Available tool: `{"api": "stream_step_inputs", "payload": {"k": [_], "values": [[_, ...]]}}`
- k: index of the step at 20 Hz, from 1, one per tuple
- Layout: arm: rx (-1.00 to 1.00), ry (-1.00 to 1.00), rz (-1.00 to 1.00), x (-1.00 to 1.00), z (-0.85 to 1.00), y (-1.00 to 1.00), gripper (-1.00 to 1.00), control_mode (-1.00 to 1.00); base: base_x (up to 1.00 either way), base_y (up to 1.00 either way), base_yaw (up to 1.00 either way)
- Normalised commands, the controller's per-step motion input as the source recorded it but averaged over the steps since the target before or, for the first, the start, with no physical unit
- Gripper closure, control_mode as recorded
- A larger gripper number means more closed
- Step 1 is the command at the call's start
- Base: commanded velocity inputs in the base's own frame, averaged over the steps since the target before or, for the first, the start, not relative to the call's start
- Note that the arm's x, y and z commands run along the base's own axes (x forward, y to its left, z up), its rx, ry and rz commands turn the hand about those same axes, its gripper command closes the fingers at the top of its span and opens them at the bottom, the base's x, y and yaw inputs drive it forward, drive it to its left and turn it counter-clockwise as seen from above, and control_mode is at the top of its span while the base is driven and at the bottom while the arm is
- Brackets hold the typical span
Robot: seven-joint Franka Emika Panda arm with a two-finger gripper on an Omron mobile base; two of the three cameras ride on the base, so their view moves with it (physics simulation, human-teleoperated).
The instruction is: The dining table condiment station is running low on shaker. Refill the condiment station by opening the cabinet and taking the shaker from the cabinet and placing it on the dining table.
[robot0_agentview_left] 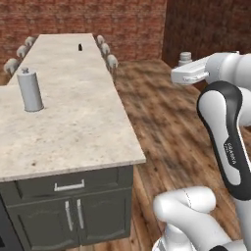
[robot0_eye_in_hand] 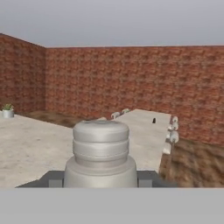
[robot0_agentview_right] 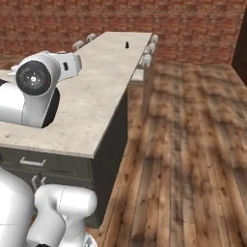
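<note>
Gripper (robot0_eye_in_hand: 101,178) clamped on shaker (robot0_eye_in_hand: 100,154), right of dining table (robot0_agentview_left: 73,122), small black shaker (robot0_agentview_left: 80,47) at far end.

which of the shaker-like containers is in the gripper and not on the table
The pale grey-white shaker, clamped between the gripper fingers. The tall grey canister and small black shaker stand on the dining table.

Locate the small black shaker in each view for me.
Left base view: small black shaker top centre, far along the beige speckled stone dining table.
Right base view: upper centre, far down the tabletop.
Hand view: right of centre.
Shared landmark: white-cushioned stools nearby.
</note>
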Motion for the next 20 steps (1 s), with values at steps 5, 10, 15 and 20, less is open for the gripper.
{"api": "stream_step_inputs", "payload": {"k": [5,10,15,20], "values": [[0.00,0.00,0.00,0.00,0.00,0.00,1.00,1.00,0.39,-1.00,0.15],[0.00,0.00,0.00,0.00,0.00,0.00,1.00,1.00,0.43,-1.00,0.14],[0.00,0.00,0.00,0.00,0.00,0.00,1.00,1.00,0.70,-1.00,0.19],[0.00,0.00,0.00,0.00,0.00,0.00,1.00,1.00,0.99,-0.98,0.26]]}}
